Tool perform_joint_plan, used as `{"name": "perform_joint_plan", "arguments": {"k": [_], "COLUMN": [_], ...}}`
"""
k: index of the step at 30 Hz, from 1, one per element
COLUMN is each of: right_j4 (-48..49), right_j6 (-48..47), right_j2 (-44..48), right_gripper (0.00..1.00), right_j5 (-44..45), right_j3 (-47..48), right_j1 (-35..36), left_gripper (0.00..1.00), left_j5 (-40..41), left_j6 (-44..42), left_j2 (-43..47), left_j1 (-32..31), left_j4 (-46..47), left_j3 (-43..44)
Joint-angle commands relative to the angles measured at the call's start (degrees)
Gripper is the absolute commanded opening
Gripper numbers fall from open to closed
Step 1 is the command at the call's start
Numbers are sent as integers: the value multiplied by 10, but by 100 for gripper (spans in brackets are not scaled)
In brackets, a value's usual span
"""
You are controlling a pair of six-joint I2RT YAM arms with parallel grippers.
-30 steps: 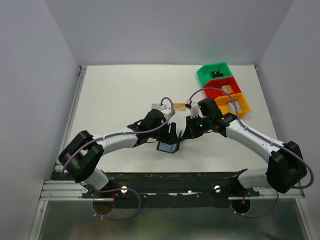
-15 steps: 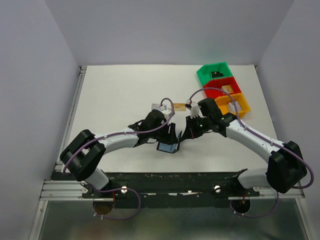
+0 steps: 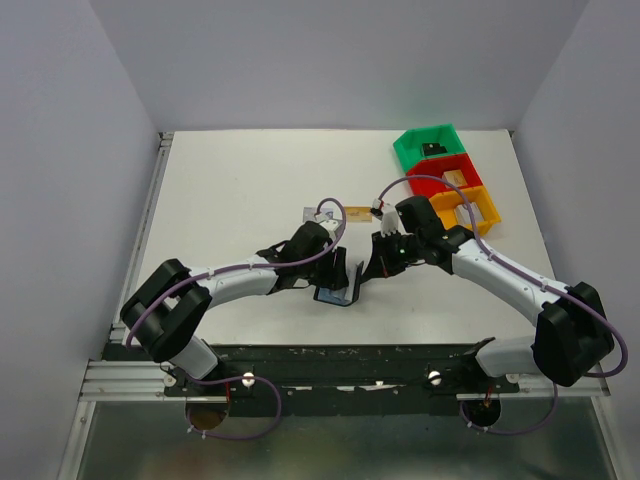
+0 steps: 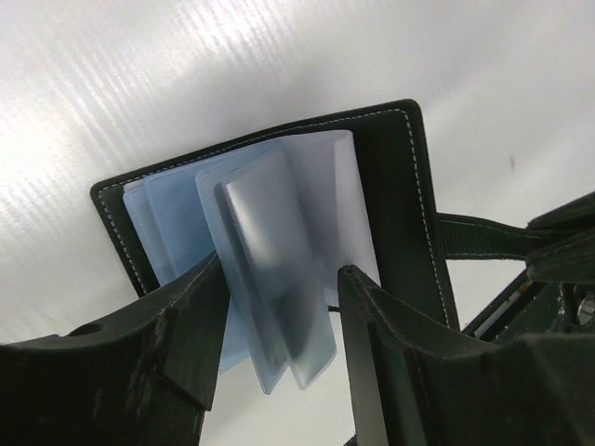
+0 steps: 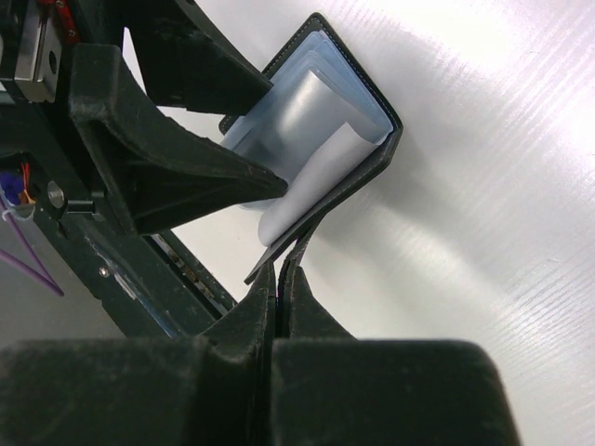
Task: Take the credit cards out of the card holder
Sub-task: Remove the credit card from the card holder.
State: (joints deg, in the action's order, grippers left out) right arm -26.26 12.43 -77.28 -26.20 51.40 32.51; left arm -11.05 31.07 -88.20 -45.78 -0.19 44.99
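Card holder strap is being pinched by the right claw, its jaws pressing tight together on it and propping the black cover open. The left claw is standing with jaws apart on either side of the blue-grey sleeves, not visibly squeezing them. A silver credit card is sitting in the front sleeve between those jaws. Just beyond the card holder, a gold card is lying on the table.

If the left jaws close on the whole bundle, they are likely to be dragging sleeve and holder along instead of sliding the card free, and the thin strap may slip from the right claw. Both claws are crowding together over the card holder. Open table is lying left of it and beyond it. The table's near edge is running close in front of it, and the coloured bins are sitting well apart to its right.
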Motion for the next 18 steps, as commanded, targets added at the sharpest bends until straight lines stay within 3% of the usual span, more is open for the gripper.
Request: {"name": "perform_joint_plan", "arguments": {"k": [1,7,18], "right_j4": [-2,-1,-1], "right_j6": [-6,-5,-2], "right_j2": [0,2,-3], "right_gripper": [0,0,0], "right_j5": [1,4,13], "right_j3": [9,8,6], "right_j1": [-3,-2,-2], "left_gripper": [61,59,45], "left_j5": [50,60,45], "left_j6": [5,6,7], "left_j2": [7,20,33], "left_j1": [-3,-2,-2], "left_j4": [-31,-29,-12], "left_j3": [-1,-6,-14]}}
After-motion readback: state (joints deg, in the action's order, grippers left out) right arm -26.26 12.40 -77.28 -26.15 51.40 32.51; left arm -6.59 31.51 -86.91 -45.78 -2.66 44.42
